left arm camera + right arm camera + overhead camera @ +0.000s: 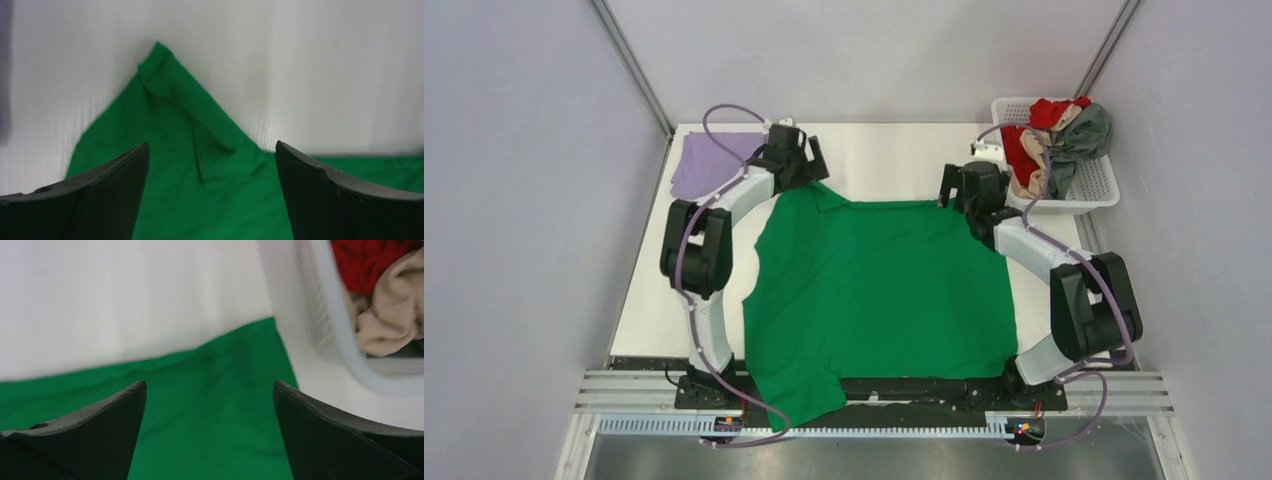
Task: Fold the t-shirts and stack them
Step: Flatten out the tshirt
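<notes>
One bright green t-shirt [879, 290] flat mid white table [904, 160], one white plastic lattice basket [1096, 190] far right holding crumpled red tee [1049, 110], beige tee [385, 320], dark-grey tee [1089, 130], one lavender tee [699, 160] far left, left gripper [211, 150] and right gripper [210, 387] both spread wide over the green far corners.

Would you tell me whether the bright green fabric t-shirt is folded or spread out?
Spread out: the bright green fabric t-shirt lies flat across the white table, one corner creased.
</notes>
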`<state>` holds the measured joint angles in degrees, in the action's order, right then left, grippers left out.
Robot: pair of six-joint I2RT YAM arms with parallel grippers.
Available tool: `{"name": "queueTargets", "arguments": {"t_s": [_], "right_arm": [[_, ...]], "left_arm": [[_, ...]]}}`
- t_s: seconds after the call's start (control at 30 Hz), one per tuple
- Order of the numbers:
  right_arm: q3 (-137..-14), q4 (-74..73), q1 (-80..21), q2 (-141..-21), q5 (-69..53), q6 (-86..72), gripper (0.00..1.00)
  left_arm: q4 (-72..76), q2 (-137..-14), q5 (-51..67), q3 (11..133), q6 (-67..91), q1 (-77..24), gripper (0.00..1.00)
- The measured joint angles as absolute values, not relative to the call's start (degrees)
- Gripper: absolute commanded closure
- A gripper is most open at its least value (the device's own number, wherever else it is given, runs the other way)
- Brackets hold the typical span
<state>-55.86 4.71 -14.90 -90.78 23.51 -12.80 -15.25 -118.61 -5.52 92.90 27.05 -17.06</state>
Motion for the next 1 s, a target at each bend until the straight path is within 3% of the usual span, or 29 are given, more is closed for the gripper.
{"name": "queueTargets", "arguments": {"t_s": [0.13,0.3,1.0], "right_arm": [[-48.8,4.9,-15.6,-88.0,17.4,-14.3,0.02],[-43.9,4.6,-15.6,-88.0,12.3,-16.1,0.02],[-42.7,5.2,-15.6,-87.1,12.7,-16.3,0.02]], "left_arm": [[-12.5,-112.1,1.8,80.7,32.8,-17.3,0.0],[-10.3,-111.8,5.3,76.6,36.9,-18.2,0.0],[-7.6,-125.0,9.2,90.6,40.1,-20.8,0.0]]}}
